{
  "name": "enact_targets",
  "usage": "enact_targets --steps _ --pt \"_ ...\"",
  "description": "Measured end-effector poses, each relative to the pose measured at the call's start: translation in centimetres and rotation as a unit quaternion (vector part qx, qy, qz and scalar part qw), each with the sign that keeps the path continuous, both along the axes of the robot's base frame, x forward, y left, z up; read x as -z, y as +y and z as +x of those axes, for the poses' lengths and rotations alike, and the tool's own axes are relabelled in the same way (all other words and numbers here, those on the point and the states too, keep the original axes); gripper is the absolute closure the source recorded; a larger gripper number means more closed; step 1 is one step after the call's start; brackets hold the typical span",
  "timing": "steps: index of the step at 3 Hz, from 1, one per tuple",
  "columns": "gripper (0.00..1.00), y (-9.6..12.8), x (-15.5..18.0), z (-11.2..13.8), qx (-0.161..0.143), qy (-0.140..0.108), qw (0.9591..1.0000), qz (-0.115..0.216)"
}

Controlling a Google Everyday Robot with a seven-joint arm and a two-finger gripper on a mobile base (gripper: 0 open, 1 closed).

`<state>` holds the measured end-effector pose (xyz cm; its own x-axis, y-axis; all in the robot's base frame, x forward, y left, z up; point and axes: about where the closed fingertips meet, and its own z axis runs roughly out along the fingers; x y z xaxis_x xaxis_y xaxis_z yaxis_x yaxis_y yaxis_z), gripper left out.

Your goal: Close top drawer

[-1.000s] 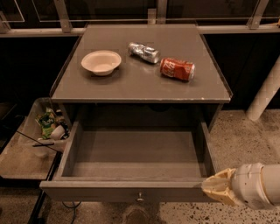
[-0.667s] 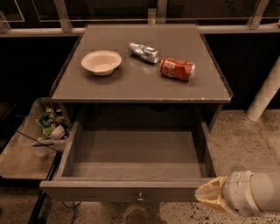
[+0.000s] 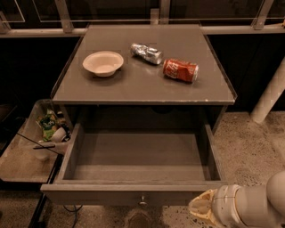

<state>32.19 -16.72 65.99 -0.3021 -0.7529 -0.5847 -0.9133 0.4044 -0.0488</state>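
One top drawer (image 3: 111, 194) stands open beneath one bowl (image 3: 103, 63), one silver can (image 3: 147, 53) and one red can (image 3: 180, 70); one gripper (image 3: 202, 208), closed, sits just beside its front's right end.

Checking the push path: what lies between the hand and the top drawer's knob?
Only bare drawer front, in the camera view: the hand is by the top drawer's front right corner, right of its knob.

A: Floor?
B: Speckled stone floor (image 3: 254, 151), brighter at right.
A: Behind the grey cabinet (image 3: 147, 89)?
B: Dark panes (image 3: 107, 11) above a metal rail (image 3: 31, 32); a white post (image 3: 269, 95) stands right, a clear bin (image 3: 22, 164) left.
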Motion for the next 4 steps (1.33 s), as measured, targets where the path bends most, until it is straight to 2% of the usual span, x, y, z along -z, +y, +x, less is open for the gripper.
enact_targets --steps 1,4 --pt "0.82 -0.04 0.05 0.1 0.002 -0.003 1.0 -0.002" --pt "0.12 -0.04 0.05 0.1 0.002 -0.003 1.0 -0.002"
